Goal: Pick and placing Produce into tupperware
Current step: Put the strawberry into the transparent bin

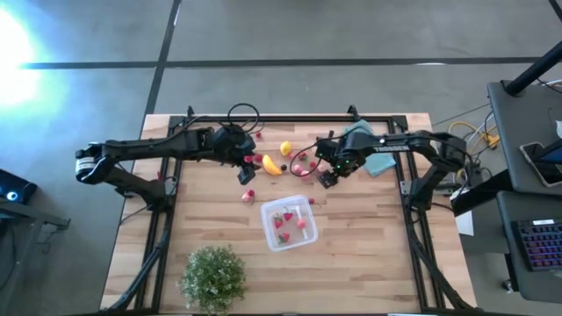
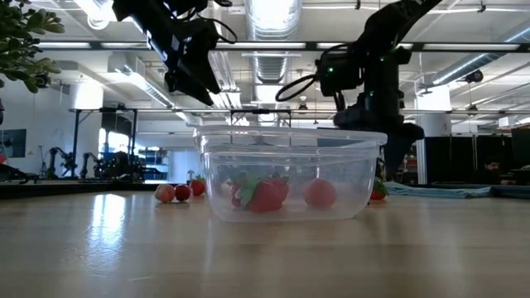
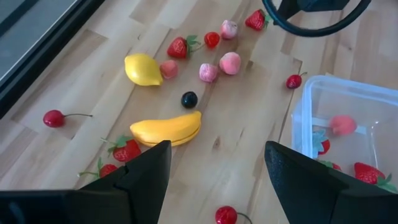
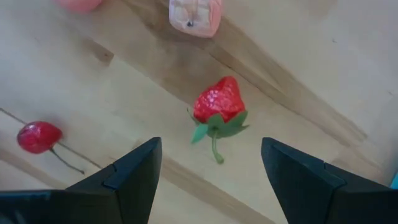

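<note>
The produce lies scattered on the wooden table: a banana (image 3: 166, 129), a lemon (image 3: 143, 69), strawberries, cherries, pink pieces and a dark berry (image 3: 189, 99). The clear tupperware (image 1: 288, 223) stands near the table's middle and holds strawberries (image 2: 263, 195) and a pink piece. My left gripper (image 3: 217, 149) hangs open above the table, near the banana, slanting down. My right gripper (image 4: 211, 143) is open and points down, low over a strawberry (image 4: 217, 106). That strawberry lies on the wood between the finger lines, untouched.
A bushy green plant (image 1: 212, 276) stands at the near left. A teal cloth (image 1: 373, 154) lies at the far right beside the right arm. A black cable loop (image 1: 243, 112) sticks out from the left arm. A cherry (image 4: 38, 137) lies near the right gripper.
</note>
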Available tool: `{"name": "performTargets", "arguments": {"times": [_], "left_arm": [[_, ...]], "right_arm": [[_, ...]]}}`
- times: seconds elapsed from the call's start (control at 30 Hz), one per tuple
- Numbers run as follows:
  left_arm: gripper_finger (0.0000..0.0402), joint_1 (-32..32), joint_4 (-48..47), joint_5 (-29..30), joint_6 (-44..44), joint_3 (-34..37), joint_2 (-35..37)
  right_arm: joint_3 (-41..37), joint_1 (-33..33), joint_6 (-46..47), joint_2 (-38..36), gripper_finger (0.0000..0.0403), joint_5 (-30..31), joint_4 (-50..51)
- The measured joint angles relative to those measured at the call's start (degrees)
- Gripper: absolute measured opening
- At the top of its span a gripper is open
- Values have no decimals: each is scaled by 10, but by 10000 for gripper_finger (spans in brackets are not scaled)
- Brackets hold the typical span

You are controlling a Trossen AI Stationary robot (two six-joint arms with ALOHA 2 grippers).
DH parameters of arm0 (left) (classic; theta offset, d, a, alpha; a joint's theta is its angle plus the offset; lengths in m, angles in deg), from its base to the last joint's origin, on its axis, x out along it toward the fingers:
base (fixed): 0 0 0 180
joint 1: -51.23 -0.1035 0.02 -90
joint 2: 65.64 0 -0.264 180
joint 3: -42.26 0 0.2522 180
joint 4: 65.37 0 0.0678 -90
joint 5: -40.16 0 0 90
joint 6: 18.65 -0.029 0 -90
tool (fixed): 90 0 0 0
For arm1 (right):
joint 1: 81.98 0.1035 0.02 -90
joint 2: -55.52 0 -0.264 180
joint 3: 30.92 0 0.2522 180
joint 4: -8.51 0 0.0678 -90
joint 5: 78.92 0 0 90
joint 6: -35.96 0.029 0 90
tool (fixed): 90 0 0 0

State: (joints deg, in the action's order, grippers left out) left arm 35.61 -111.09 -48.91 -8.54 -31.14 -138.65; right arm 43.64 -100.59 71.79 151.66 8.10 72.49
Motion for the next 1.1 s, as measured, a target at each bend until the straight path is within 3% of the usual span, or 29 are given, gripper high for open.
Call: {"name": "performTargets", "arguments": {"times": [0.53, 1.1], "left_arm": [[244, -2, 0, 0, 6, 0, 0], [244, -2, 1, 0, 15, 1, 0]], "right_arm": [[-7, 1, -14, 53, 263, 29, -42], [-9, 1, -18, 53, 169, 43, -47]]}}
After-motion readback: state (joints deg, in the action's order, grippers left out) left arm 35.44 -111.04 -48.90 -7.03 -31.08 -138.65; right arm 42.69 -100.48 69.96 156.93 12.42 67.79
